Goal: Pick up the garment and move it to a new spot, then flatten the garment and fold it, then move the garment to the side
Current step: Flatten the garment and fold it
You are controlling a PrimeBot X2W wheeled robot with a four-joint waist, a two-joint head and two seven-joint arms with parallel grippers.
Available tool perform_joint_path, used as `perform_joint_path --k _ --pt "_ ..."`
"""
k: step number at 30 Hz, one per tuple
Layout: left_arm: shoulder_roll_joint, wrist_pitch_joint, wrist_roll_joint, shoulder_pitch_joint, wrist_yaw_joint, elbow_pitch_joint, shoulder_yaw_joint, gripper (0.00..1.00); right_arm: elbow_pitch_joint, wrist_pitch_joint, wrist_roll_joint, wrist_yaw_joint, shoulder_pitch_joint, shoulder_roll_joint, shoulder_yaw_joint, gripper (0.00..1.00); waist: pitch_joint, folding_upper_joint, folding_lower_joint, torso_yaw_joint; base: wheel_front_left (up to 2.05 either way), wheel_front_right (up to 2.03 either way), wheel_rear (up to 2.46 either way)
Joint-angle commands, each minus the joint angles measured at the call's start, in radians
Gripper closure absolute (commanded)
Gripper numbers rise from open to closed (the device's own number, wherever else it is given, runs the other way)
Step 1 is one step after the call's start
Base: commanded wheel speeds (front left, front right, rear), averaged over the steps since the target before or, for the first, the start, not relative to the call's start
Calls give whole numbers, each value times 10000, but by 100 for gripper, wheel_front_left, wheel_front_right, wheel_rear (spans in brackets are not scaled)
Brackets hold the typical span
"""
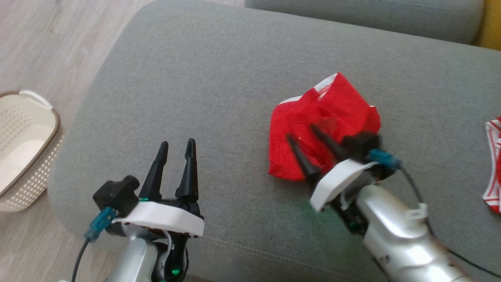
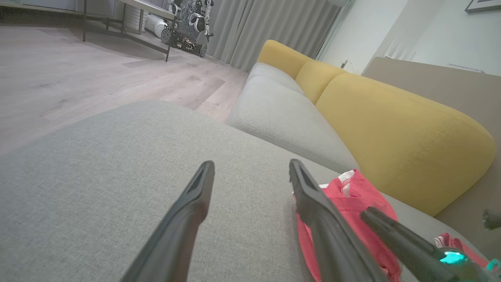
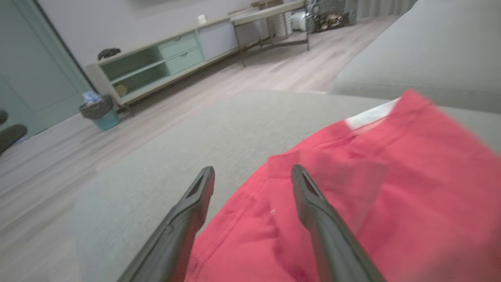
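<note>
While wide open, right tool [image 1: 301, 132] overlies garment [image 1: 336, 105].

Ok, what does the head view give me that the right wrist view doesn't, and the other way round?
Head view, not right wrist: the whole left gripper, open, over the grey cushion; the perforated cream basket on the floor to the left; a red-and-white striped cloth at the right edge.
Right wrist, not head: the room beyond, with a low cabinet and a bin beside it.
Both: the crumpled red garment on the grey cushion, and the right gripper, fingers apart over the garment's near part, gripping nothing.
</note>
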Motion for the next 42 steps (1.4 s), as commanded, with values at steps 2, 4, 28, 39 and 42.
perform_joint_path --k 2,4,28,39,42 --pt "31 -78 25 -433 -9 -398 416 0 -592 -338 -39 67 -94 -219 -411 0 -191 0 0 -258 0 0 0" --pt "31 -78 6 -431 -11 -445 469 0 -871 -479 -366 67 52 -461 -1003 0 -283 0 0 -438 0 0 0" --pt "31 -78 67 241 -212 -136 356 0 -4580 -625 -4239 67 4284 375 -5829 0 -877 0 0 -1438 0 0 0" --pt "31 -78 31 101 -232 -161 113 0 -4697 -276 -4136 67 3607 281 -5427 0 -557 0 0 -1047 0 0 0" --pt "31 -78 7 19 -232 -166 33 0 -4496 -78 -3949 67 3129 148 -5220 57 -319 0 0 -816 0 0 0"
